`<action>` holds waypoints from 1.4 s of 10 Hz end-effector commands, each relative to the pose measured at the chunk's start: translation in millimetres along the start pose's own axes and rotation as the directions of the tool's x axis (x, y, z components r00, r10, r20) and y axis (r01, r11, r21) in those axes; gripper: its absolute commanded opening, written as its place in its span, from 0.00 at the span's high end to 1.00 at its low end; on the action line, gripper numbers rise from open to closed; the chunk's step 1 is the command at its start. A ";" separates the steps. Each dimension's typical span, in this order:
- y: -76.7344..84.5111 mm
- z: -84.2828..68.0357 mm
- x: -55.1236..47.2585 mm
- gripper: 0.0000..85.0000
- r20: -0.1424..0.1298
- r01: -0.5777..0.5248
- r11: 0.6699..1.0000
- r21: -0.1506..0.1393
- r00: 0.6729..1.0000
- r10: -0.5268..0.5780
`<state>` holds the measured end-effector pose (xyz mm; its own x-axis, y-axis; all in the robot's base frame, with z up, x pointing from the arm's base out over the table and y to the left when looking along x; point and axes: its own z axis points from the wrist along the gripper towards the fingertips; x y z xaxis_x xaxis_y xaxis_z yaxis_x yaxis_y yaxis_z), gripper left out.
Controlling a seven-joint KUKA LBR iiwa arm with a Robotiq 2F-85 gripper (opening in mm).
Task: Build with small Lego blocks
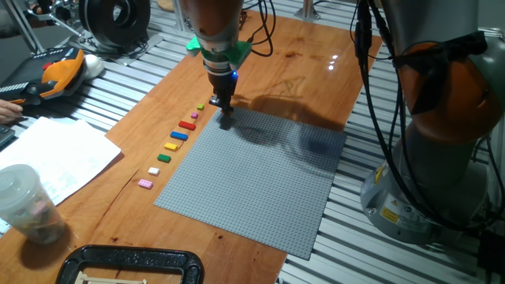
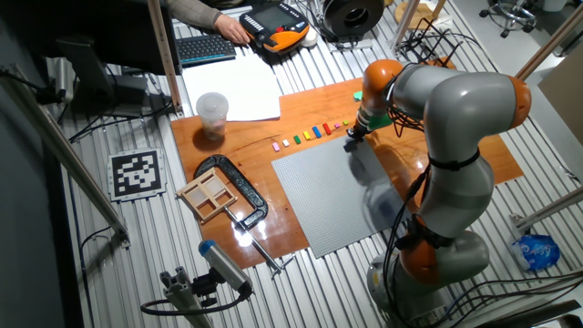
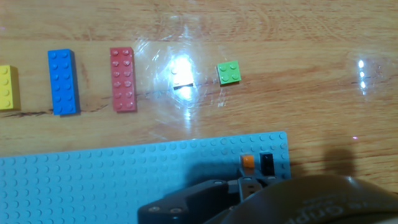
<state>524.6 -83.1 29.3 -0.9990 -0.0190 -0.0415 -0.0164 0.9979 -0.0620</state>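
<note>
Grey studded baseplate (image 1: pixel 260 177) fills the centre of the wooden table (image 1: pixel 316 71). Gripper (image 1: pixel 225 118) at its upper-left corner; jaws are shut. Small Lego blocks (image 1: pixel 177 136), flat glossy plastic, line its left edge; orange brick (image 3: pixel 248 162) and dark brick (image 3: pixel 267 163) sit on the corner.

Before you, the large grey studded plastic baseplate (image 1: pixel 260 177) lies flat on the brown wooden tabletop (image 1: pixel 316 71). A row of small flat plastic Lego blocks (image 1: pixel 175 140) runs along the board just beside the plate's left edge, each apart from its neighbours. The dark two-finger gripper (image 1: pixel 225 118) stands over the plate's far left corner, where a tiny orange block (image 3: pixel 248 162) and a tiny dark block (image 3: pixel 267 163) sit side by side on the studs. A clear plastic cup (image 1: pixel 28 203) rests well left of the row.
</note>
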 end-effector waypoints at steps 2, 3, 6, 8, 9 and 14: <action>1.4 0.9 0.7 1.00 -0.007 -0.009 1.000 -0.008 1.000 0.009; 2.6 -1.6 0.8 1.00 -0.013 -0.024 1.000 -0.012 1.000 0.024; 4.8 -6.4 1.0 0.80 -0.016 -0.038 0.999 -0.007 0.999 0.038; 3.8 -11.8 0.5 0.80 -0.024 -0.039 0.999 -0.003 0.999 0.039; 2.9 -16.0 0.4 0.80 -0.028 -0.039 0.999 0.001 0.999 0.039; -3.8 -25.0 -14.6 0.80 -0.036 -0.016 1.000 0.002 0.999 0.016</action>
<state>538.0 -85.1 55.0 -1.0000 -0.0008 -0.0067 -0.0004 0.9980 -0.0628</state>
